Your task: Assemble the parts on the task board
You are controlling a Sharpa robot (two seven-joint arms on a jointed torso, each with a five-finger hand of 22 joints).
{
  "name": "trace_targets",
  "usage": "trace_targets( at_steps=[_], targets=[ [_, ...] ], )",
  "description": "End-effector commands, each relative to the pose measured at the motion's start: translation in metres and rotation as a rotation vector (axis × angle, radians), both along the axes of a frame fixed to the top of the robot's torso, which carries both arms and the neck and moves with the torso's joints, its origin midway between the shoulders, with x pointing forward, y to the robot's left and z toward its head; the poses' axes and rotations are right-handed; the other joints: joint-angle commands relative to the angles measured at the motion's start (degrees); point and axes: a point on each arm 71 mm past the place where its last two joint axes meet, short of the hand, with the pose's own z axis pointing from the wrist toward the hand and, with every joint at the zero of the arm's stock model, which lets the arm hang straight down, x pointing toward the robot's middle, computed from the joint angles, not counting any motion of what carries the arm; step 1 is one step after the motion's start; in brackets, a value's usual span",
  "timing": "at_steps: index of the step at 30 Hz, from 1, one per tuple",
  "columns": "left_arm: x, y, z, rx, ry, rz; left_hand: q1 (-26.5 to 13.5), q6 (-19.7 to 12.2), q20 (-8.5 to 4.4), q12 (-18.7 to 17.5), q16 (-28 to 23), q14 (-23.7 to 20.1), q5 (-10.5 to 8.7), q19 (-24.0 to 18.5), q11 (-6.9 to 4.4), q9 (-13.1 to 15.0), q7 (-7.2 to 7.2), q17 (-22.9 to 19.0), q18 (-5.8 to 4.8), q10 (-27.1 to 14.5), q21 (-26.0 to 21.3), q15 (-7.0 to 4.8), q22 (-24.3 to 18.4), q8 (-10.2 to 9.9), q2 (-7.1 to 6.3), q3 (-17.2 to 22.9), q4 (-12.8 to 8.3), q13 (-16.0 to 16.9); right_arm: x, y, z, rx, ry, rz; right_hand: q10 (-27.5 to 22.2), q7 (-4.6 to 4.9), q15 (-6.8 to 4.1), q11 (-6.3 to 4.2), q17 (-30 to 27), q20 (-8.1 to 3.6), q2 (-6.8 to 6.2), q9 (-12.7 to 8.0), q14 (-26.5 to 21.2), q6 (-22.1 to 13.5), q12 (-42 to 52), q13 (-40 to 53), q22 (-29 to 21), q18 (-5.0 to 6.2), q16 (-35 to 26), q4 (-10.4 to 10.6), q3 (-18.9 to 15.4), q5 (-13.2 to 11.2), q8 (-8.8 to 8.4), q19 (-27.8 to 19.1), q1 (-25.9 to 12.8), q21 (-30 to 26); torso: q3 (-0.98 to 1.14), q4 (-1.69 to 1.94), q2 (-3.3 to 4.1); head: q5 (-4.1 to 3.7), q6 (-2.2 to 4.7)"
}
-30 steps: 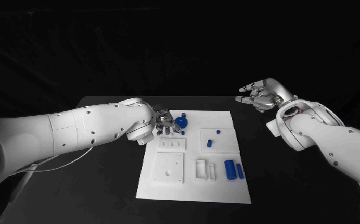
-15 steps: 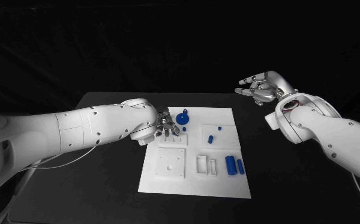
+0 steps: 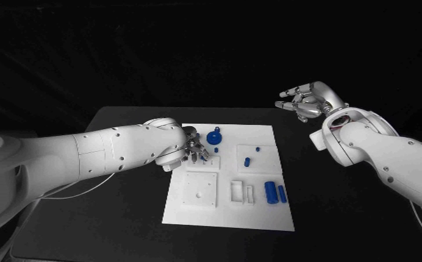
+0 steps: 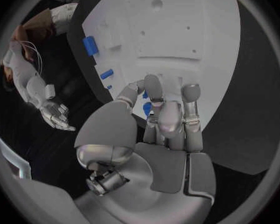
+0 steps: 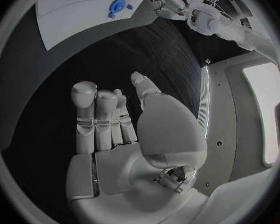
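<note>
The flat white rectangular task board (image 3: pixel 230 213) lies in the middle of the black worktop (image 3: pixel 123 213). The left hand (image 3: pixel 195 148) is over the board's far left part, its silver fingers (image 4: pixel 159 107) stretched close together down toward the board with nothing seen between them; whether they touch the board cannot be told. Just right of that hand, on the board's far part, stands a round blue knob-shaped part (image 3: pixel 215 137). Further right lies a small blue oblong part (image 3: pixel 247 162), and two larger blue cylinder parts (image 3: pixel 275 193) lie side by side nearer the board's near right. The right hand (image 3: pixel 303 103) is raised well apart from the board, beyond the worktop's far right, its fingers loosely curled and holding nothing.
</note>
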Motion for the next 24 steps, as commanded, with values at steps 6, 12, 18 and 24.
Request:
trace_targets(
  at_steps=[6, 12, 18, 24],
  targets=[
    [0.0005, -0.0020, -0.0060, 0.014, 0.011, -0.005, -0.2, 8.3, 0.23, 0.5, 0.2, 0.3, -0.46, 0.3, -0.33, 0.6, -4.68, 0.0, 0.24, 2.7, -0.5, 0.29, 0.4, 0.3, 0.83, 3.4, -3.0, -0.4, 0.0001, 0.0023, 0.0005, 0.007, 0.002, 0.007, -0.3, 0.05, 0.03, 0.09, 0.0, 0.22, 0.04, -0.1, -0.2, 0.1, -0.2, -0.1, 4.8, 0.65, -0.4, -0.2, 0.2, 0.6, 0.02, 1.5, -0.6, -0.4, -0.03, 0.01, 0.07, -0.05, -0.21],
    [0.0016, -0.0015, -0.0080, 0.017, 0.010, -0.002, -0.2, 8.4, 0.28, 0.6, 0.2, 0.3, -0.72, 0.4, -0.33, 0.7, -4.71, -0.1, 0.25, 2.7, -0.6, 0.31, 0.6, 0.3, 0.90, 3.3, -2.9, -0.6, 0.0001, 0.0030, 0.0005, 0.007, 0.003, 0.008, -0.4, 0.05, 0.02, 0.09, 0.0, 0.22, 0.02, -0.1, -0.2, 0.1, -0.2, -0.2, 4.8, 0.64, -0.4, -0.3, 0.2, 0.8, 0.01, 1.5, -0.6, -0.5, -0.06, 0.07, 0.09, -0.14, -0.35],
    [0.0019, -0.0010, -0.0103, 0.023, 0.007, -0.003, -0.1, 8.4, 0.32, 0.7, 0.2, 0.3, -0.93, 0.4, -0.33, 0.9, -4.70, -0.1, 0.28, 2.7, -0.8, 0.32, 0.8, 0.2, 0.99, 3.3, -2.9, -0.8, 0.0002, 0.0035, 0.0005, 0.007, 0.005, 0.010, -0.3, 0.05, 0.02, 0.09, 0.0, 0.22, 0.03, -0.1, -0.2, 0.1, -0.2, -0.2, 4.8, 0.65, -0.3, -0.3, 0.2, 0.9, 0.01, 1.5, -0.7, -0.5, -0.08, 0.04, 0.07, -0.20, -0.43],
    [0.0013, -0.0012, -0.0115, 0.028, 0.007, -0.008, -0.1, 8.5, 0.37, 0.8, 0.3, 0.4, -1.30, 0.5, -0.33, 1.0, -4.75, 0.0, 0.30, 2.7, -0.9, 0.35, 0.9, 0.2, 1.05, 3.2, -2.8, -1.0, 0.0003, 0.0034, 0.0003, 0.007, 0.007, 0.009, -0.3, 0.05, 0.02, 0.08, 0.1, 0.21, 0.08, -0.1, -0.2, 0.1, -0.2, -0.2, 4.9, 0.64, -0.3, -0.3, 0.3, 1.0, 0.02, 1.5, -0.7, -0.4, -0.08, 0.06, 0.05, -0.25, -0.59]
  ],
)
